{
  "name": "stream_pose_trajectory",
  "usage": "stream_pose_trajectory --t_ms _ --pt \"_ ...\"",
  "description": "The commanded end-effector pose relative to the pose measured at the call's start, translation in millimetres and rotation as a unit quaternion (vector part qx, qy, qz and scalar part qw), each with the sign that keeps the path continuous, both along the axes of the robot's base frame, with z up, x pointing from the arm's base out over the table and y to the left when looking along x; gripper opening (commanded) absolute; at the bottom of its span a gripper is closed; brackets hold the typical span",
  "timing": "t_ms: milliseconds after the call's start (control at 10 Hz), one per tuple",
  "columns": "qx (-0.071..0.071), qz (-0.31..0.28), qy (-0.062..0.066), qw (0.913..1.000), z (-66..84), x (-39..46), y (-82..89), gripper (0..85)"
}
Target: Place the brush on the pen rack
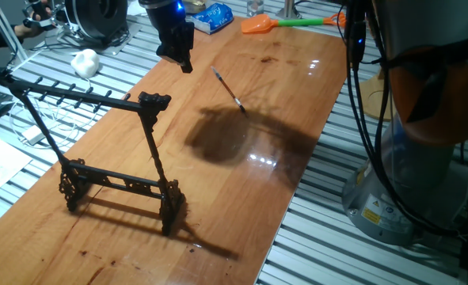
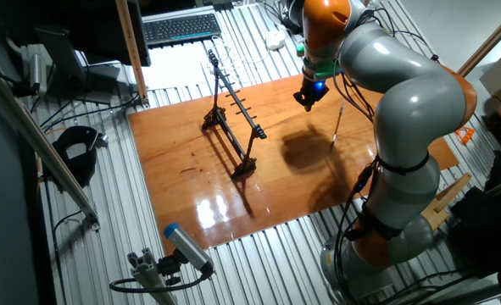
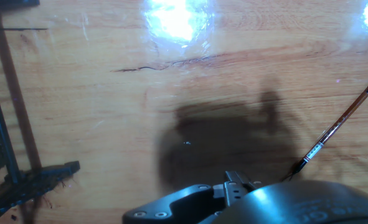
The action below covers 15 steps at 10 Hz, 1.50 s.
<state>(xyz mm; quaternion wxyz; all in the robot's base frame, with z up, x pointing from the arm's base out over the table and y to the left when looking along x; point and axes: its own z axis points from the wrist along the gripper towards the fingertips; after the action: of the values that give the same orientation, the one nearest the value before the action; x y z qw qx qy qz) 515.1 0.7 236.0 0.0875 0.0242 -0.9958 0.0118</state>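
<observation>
- Glossy wooden bench [image 1: 123,237] over slatted metal flooring, cables and lab clutter around the edges, strong lamp glare on the varnish.
- Pen rack [image 1: 115,186] standing upright toward one end of the bench, long top bar [image 1: 67,96] with small pegs reaching out past the bench edge.
- Brush [image 1: 228,88] lying flat on the bare wood, well apart from the rack, dark tip toward the bench middle, brown shaft angled away.
- Hand [image 1: 184,62] hovering above the bench, near the brush's shaft end but not touching it; carrying nothing.
- Fingers shut: dark and bunched in both fixed views, hidden behind the housing in the hand view.
- Step in hand, by judgement: moving over the brush for the pick-up.
- For a clean grasp: centre over the mid-shaft, turn so the fingers close across the shaft rather than along it, descend until nearly brushing the wood.
- Very slim shaft, likely to roll or slip; slow, square closing advised.
- Orange toy shovel [image 1: 257,25] at the far end, not to be mistaken for the target.
</observation>
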Motion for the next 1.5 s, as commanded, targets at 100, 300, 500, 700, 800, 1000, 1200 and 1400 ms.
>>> stream_pose_trajectory --t_ms 100,300,500,700,800,1000,1200,1400 --pt "0.000 0.000 0.000 1.0000 0.0 0.0 0.0 0.0" --pt "0.000 0.000 0.000 1.0000 0.0 0.0 0.0 0.0" --pt "0.000 0.001 -0.002 1.0000 -0.1 -0.1 0.0 0.0" --pt "0.001 0.002 -0.001 1.0000 0.0 -0.1 0.0 0.0" --pt "0.001 0.000 0.000 1.0000 0.0 0.1 0.0 0.0" --pt "0.001 -0.001 -0.002 1.0000 -0.1 -0.1 -0.3 0.0" --pt "-0.001 -0.013 -0.001 0.9999 0.0 -0.1 -1.9 0.0" --pt "-0.004 -0.023 -0.001 0.9997 0.1 0.1 -2.1 0.0"
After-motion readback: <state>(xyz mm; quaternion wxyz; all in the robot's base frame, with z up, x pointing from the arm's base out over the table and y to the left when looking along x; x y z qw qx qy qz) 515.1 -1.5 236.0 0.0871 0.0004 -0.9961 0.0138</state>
